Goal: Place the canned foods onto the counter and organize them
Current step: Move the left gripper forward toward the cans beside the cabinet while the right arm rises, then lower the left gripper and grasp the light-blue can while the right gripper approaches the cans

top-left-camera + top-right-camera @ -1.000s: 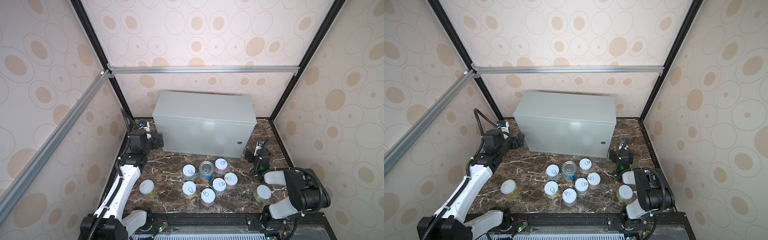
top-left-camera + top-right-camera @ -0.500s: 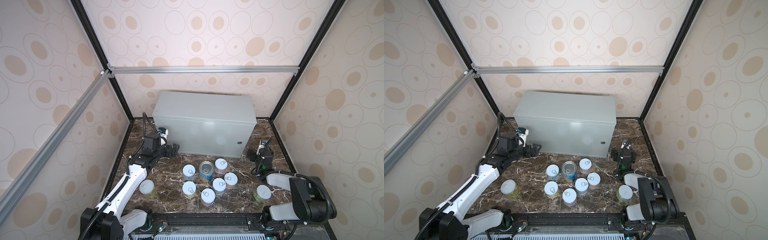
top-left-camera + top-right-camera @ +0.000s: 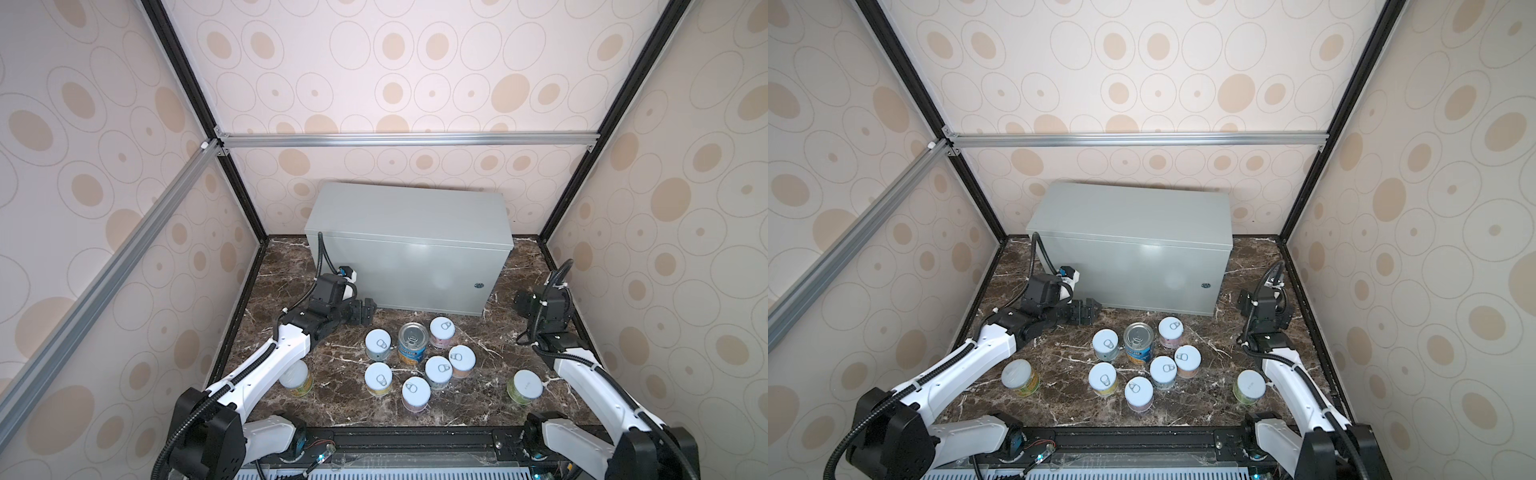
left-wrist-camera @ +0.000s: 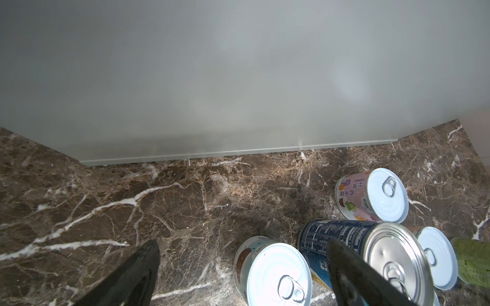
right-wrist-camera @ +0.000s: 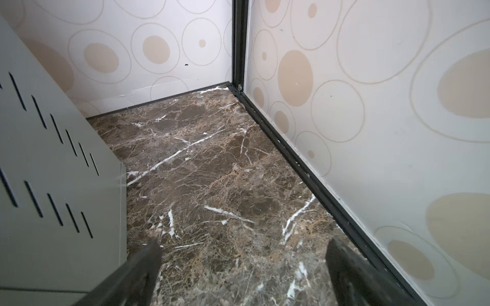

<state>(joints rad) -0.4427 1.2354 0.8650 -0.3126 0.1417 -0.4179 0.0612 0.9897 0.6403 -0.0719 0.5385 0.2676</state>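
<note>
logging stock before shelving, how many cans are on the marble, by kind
short pull-tab cans: 6
short plain-lid cans: 2
tall blue can: 1
total: 9

you have soft, even overhead light in both top views, with only faint shadows under the cans [image 3: 378, 344]. a pale glare patch sits on the grey box [image 3: 409, 266] front. in your left wrist view the fingers [image 4: 132, 278] are blurred and the box edge bows.
</note>
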